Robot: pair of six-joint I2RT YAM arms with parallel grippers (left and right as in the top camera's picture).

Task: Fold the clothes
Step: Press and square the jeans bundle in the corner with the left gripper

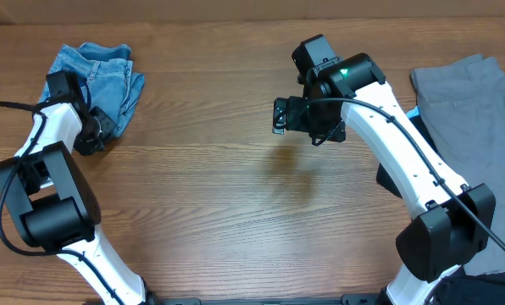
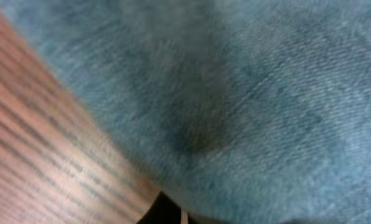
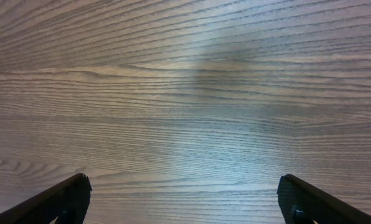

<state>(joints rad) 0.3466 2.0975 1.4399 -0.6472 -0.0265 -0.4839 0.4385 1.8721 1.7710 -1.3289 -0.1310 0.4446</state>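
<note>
I'm pushing the crumpled jeans (image 1: 108,72) at the table's (image 1: 235,195) far left with the left gripper (image 1: 96,134) shut against them, though I can't tell whether it's pinching cloth. The right gripper (image 1: 280,116) is hovering wide open and empty. I'm judging the next move needs them spread flat.

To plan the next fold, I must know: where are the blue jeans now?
In the overhead view, the jeans lie bunched at the far left of the table, against the left gripper, far from the grey garment.
</note>
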